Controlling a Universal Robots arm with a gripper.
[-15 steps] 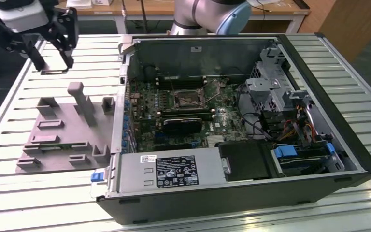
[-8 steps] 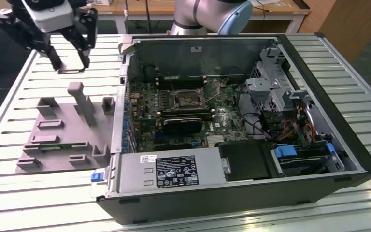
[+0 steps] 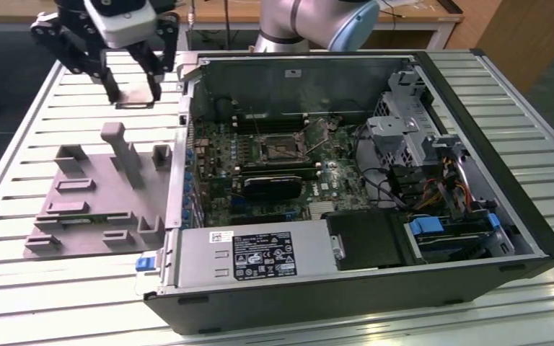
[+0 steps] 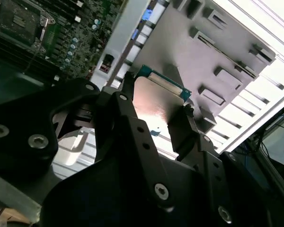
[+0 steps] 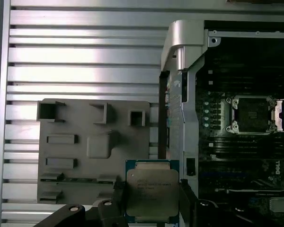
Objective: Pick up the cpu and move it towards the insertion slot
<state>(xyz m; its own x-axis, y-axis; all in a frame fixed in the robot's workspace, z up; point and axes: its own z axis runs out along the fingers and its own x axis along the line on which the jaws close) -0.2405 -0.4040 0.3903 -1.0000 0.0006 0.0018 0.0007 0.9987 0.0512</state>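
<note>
The cpu (image 3: 138, 94), a flat square chip with a silver top and a green rim, hangs in the air between the two black fingers of my gripper (image 3: 133, 98), which is shut on its edges. In the exterior view it is above the slatted table, beyond the grey fixture plate and just off the open computer case's far corner on the exterior view's left. Both wrist views show the cpu (image 5: 152, 190) (image 4: 157, 101) clamped from two sides. The insertion slot (image 3: 282, 148) is a square socket with a silvery frame and dark centre on the motherboard, also seen as the insertion slot (image 5: 252, 115) (image 4: 20, 20).
An open computer case (image 3: 469, 194) lies on its side on the slatted table (image 3: 27, 288), with a power supply (image 3: 257, 254), cables and drive bays inside. The grey fixture plate (image 3: 94, 205) with raised blocks and an upright post (image 3: 123, 151) sits beside the case's wall (image 3: 176, 173).
</note>
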